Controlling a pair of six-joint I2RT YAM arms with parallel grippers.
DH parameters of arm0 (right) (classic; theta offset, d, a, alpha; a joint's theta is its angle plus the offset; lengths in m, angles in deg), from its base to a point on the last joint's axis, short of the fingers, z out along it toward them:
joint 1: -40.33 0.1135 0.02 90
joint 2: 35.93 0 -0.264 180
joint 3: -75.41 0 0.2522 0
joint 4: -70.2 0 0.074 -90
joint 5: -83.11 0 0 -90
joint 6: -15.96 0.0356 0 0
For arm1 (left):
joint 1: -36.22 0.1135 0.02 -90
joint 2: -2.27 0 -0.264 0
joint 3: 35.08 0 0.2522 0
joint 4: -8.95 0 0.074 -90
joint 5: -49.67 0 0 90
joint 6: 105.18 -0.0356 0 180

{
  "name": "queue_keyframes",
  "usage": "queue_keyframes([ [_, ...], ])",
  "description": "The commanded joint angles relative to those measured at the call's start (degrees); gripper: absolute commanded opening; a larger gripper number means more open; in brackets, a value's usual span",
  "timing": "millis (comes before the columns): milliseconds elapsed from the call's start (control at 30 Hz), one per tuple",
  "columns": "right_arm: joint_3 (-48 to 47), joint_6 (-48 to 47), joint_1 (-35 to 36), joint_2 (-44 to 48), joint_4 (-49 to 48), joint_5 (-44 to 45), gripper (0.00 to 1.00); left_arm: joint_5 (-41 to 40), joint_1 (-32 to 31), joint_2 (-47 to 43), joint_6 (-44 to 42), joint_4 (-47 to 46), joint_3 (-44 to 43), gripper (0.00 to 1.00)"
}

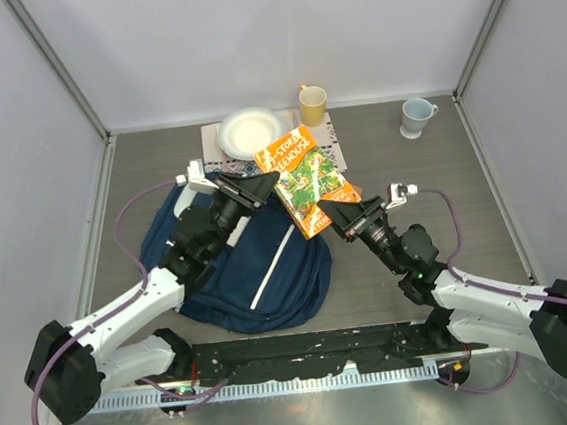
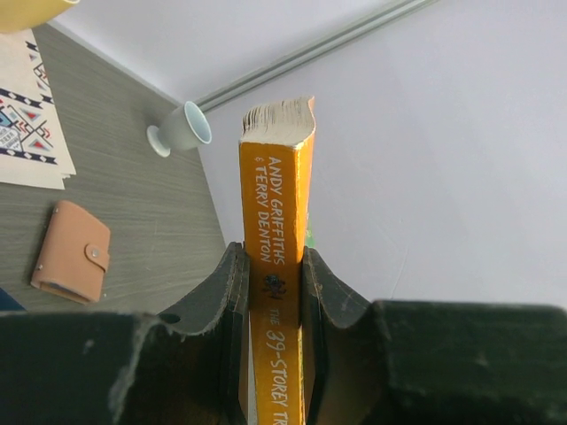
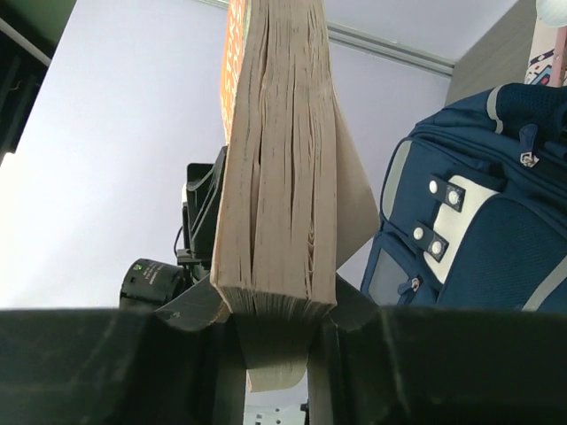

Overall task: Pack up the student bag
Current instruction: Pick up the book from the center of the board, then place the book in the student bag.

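Currently my left gripper is clamped on the orange spine of the paperback book. My right gripper is closed narrow on its page-edge side, fingers against both covers, so the book is held between the two with its cover facing up in the top view. The student bag lies flat on the table beneath my left arm, white stripe up, just beside the book; behind are a white plate, a yellow cup and, well apart to the right, a pale cup.
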Motion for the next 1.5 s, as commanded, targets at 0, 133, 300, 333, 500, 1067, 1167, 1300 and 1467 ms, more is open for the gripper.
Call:
queue_keyframes([
  [0,-3.5,-5.7,-0.2,4.2,-0.4,1.0,0.13,2.1,-0.5,-3.6,-0.1,-0.4,-0.2,0.2],
  [133,-6.8,-10.3,-0.2,10.4,17.3,3.3,0.01,2.7,-0.5,-6.4,-5.1,11.5,-1.5,0.67],
  [300,-17.2,-16.9,-0.9,14.3,47.1,9.9,0.01,1.6,-0.5,-10.2,-12.1,27.0,-3.5,1.0],
  [333,-18.3,-17.6,-1.0,14.2,49.2,10.3,0.01,1.4,-0.5,-11.1,-13.7,30.8,-3.7,1.0],
  [500,-21.7,-18.9,-1.1,12.4,55.1,10.4,0.01,0.6,-0.6,-13.5,-16.6,38.0,-3.6,1.0],
  [1067,-28.6,-21.6,-1.4,8.9,67.6,13.1,0.01,2.1,-0.6,-15.2,-19.7,48.3,-2.4,1.0],
  [1167,-29.1,-22.5,-1.4,9.2,69.3,13.7,0.01,2.0,-0.6,-15.5,-20.4,49.0,-2.5,1.0],
  [1300,-30.3,-23.5,-1.4,9.3,70.9,14.4,0.01,2.0,-0.7,-15.0,-21.4,50.9,-3.0,1.0],
  [1467,-31.5,-24.6,-1.5,8.8,73.4,15.8,0.01,1.1,-2.3,-14.5,-21.9,51.5,-3.1,0.99],
])
